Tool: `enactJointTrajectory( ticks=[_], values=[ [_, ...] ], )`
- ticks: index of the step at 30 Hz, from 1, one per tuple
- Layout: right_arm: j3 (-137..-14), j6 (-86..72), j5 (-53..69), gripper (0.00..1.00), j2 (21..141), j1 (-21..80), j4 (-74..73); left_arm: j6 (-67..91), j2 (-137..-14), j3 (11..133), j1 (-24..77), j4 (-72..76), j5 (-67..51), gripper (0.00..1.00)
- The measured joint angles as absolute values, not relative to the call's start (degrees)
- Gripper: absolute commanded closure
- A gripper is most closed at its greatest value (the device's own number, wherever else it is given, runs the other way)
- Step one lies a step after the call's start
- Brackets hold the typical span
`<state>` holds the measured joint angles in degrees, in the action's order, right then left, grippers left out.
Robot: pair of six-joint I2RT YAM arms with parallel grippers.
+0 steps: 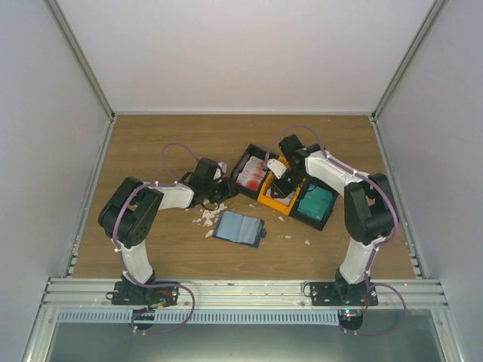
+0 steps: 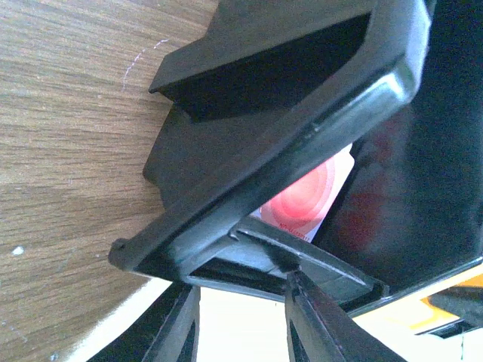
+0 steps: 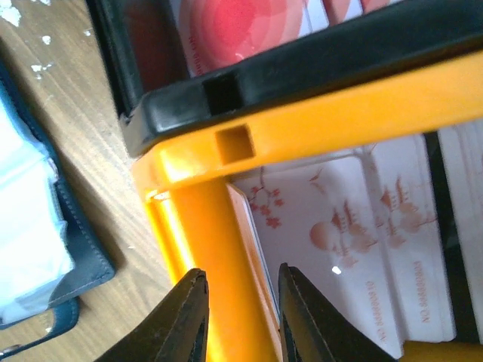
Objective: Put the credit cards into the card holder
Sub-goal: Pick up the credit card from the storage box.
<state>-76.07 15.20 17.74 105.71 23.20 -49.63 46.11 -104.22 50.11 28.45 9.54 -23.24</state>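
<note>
The card holder [image 1: 240, 228] lies open on the table, navy outside and pale blue inside; its edge [image 3: 30, 226] shows in the right wrist view. Red-and-white credit cards [image 1: 251, 177] lie in a black tray [image 1: 241, 162], and pale printed credit cards [image 3: 355, 226] lie in the orange tray [image 3: 339, 105]. My right gripper [image 3: 241, 283] straddles the orange tray's wall, one finger outside and one inside against a card standing on edge, not yet closed on them. My left gripper [image 2: 241, 286] pinches the black tray's rim [image 2: 302, 98], where a red card [image 2: 306, 200] peeks out.
Torn white scraps [image 1: 204, 219] are strewn between the left gripper [image 1: 221, 188] and the card holder. A third black tray holding a teal block [image 1: 315, 202] sits right of the orange tray [image 1: 270, 197]. White walls enclose the table on three sides.
</note>
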Motion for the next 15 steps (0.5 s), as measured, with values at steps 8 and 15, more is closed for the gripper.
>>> enactJointTrajectory(
  ticks=[8,15],
  values=[
    [-73.76,14.26,19.75,0.60,103.04,24.27,-49.78,46.02,-104.22,50.59,28.45,9.02,-22.83,0.67],
    [-73.12,14.33,21.71,0.66,102.67,24.43,-49.71,45.91,-104.22,50.59,28.45,8.97,-22.63,0.67]
  ],
)
